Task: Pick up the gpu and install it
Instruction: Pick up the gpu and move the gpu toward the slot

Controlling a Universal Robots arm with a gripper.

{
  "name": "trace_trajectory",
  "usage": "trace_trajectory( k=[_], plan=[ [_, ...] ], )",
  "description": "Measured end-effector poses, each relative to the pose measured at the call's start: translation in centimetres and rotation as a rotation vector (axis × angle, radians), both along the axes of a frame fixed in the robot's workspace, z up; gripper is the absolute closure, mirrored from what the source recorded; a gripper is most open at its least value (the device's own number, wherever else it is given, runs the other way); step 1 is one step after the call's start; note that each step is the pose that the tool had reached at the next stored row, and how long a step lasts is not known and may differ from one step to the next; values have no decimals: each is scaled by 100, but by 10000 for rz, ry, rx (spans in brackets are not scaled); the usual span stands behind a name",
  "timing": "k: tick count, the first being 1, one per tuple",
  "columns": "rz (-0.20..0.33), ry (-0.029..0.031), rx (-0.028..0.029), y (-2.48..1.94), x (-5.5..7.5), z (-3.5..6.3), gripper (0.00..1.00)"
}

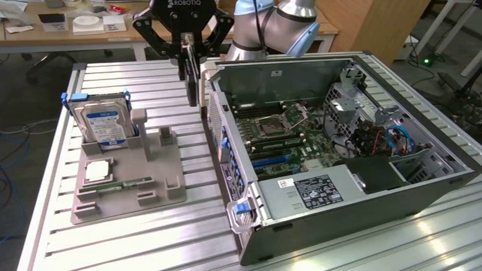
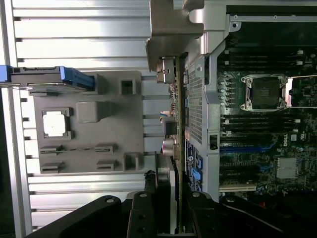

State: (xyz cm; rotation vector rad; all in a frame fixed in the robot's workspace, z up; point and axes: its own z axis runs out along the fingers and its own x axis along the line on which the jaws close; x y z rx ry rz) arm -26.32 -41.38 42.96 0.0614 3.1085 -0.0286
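- One black claw (image 1: 192,56) is clamped on the thin, dark, rectangular gpu card (image 1: 193,84), held upright above the slatted metal tabletop (image 1: 135,237), just beside the open grey computer case (image 1: 376,220).
- Step, likely: carrying; not yet installed.
- Seating likely needs slot alignment.

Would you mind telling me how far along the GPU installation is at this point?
Done: the gpu is picked up, clear of the gray holder tray. In hand: the gripper is shut on it, holding it upright above the table, just outside the open computer case. Left: it is not yet seated in the motherboard, whose expansion slots look unoccupied.
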Motion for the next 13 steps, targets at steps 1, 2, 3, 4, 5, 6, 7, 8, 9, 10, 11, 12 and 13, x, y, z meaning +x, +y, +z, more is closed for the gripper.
trace_trajectory(
  k=[1, 2, 3, 4, 5, 6, 7, 8, 9, 10, 11, 12, 13],
  plan=[
    [0, 1, -1, 0, 7, 1, 72],
    [0, 0, -1, 0, 14, 0, 72],
    [0, 1, 0, 0, 21, 0, 72],
    [0, 1, -1, 0, 28, 0, 72],
    [0, 0, -1, 0, 37, 0, 72],
    [0, 0, -1, 0, 46, 0, 72],
    [0, 1, -1, 0, 60, 0, 72],
    [0, 1, -1, 0, 69, 0, 72],
    [0, 0, 0, 0, 80, 0, 72],
    [0, 1, -1, 0, 92, 0, 72],
    [0, 1, -1, 0, 108, 0, 72],
    [0, 1, -1, 0, 119, 0, 72],
    [1, 1, -1, 0, 132, 0, 72]
  ],
)
